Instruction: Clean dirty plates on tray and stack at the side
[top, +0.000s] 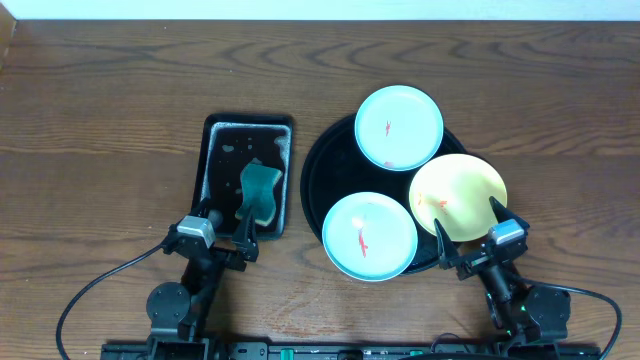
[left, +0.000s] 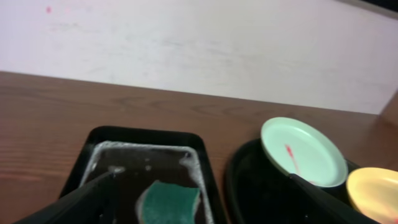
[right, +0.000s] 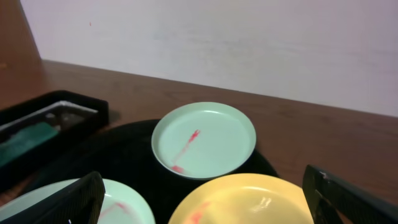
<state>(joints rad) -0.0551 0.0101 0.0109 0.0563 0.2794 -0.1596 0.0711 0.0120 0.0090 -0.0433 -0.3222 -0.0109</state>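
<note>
Overhead, nearest the robot, the left hand (top: 230, 218) is hovering wide open and gripping nothing at the near end of the rectangular sponge tray (top: 215, 150), where a green sponge (top: 262, 190) is lying. The right hand (top: 470, 225) is gaping even wider and empty over the near edge of the yellow plate (top: 458, 190). That plate is sitting on the round black tray (top: 316, 170) on the wooden surface (top: 100, 120), with one mint plate (top: 369, 236) at the near rim and another (top: 399, 127) farthest back. All three are showing red smears.
</note>
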